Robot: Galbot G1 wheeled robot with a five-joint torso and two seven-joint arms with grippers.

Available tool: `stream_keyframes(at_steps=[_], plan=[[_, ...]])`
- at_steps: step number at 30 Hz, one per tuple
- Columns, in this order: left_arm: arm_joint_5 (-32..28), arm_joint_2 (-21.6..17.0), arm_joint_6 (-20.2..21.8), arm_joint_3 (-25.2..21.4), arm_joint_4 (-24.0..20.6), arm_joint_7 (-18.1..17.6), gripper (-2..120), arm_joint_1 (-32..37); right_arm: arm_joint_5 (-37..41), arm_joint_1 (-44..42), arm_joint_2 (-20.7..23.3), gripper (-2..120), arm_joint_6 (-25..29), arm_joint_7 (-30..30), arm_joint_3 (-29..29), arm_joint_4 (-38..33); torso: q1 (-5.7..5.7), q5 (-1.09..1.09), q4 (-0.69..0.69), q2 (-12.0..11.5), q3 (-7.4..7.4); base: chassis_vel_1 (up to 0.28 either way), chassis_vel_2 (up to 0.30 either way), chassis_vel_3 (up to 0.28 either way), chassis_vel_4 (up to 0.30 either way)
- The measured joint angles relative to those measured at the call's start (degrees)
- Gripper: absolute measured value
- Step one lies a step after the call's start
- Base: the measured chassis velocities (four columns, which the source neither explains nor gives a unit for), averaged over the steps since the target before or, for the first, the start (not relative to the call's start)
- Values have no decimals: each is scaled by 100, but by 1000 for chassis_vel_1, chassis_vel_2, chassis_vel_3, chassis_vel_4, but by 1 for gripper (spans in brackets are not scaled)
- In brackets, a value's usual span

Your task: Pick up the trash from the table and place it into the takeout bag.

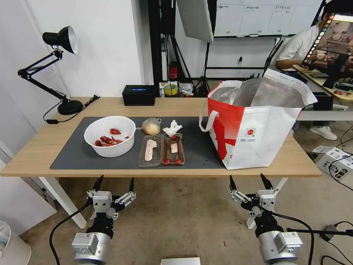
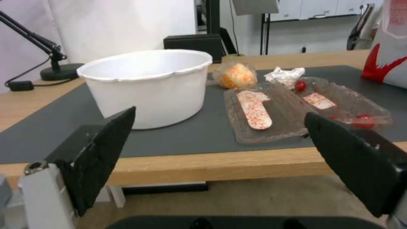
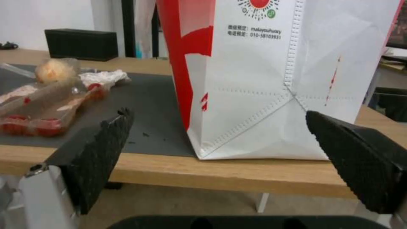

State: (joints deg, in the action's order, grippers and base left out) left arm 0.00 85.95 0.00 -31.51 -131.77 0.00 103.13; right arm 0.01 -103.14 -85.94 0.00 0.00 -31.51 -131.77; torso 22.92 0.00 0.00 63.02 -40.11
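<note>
Two trays (image 1: pixel 161 149) (lamp (image 1: pixel 55 70) behind)

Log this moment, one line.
left tool open, in front of table edge | right tool open, same | trash untouched | bag upright

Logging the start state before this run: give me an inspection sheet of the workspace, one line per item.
Surface: light-wood table bearing a dark grey mat.
Job's things: white bowl with red scraps, two clear trays side by side, bagged tan lump and crumpled napkin behind them, all on the mat; takeout bag upright, open, at the mat's right end.
Clutter: black box and desk lamp at the back.
Grippers: left pincer and right pincer open, empty, in front of the table.
Cables: lamp cord on the table; wires on the floor at right.
Surroundings: studio gear behind.
</note>
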Motion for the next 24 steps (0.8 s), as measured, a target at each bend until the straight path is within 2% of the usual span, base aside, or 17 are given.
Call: stream_keyframes(at_steps=[20, 23, 24], plan=[[-40, -12, 27, 0, -1, -15, 100, -14, 20, 5, 20, 100, -19, 2, -3, -1, 0, 0, 0, 0, 0, 0, 0, 0, 0], [-486, -178, 404, 5, -41, -260, 100, -202, 406, 117, 346, 100, -449, 136, -113, -67, 0, 0, 0, 0, 0, 0, 0, 0, 0], [-486, -178, 404, 5, -41, -260, 100, -202, 406, 117, 346, 100, -449, 136, -113, -67, 0, 0, 0, 0, 0, 0, 0, 0, 0]])
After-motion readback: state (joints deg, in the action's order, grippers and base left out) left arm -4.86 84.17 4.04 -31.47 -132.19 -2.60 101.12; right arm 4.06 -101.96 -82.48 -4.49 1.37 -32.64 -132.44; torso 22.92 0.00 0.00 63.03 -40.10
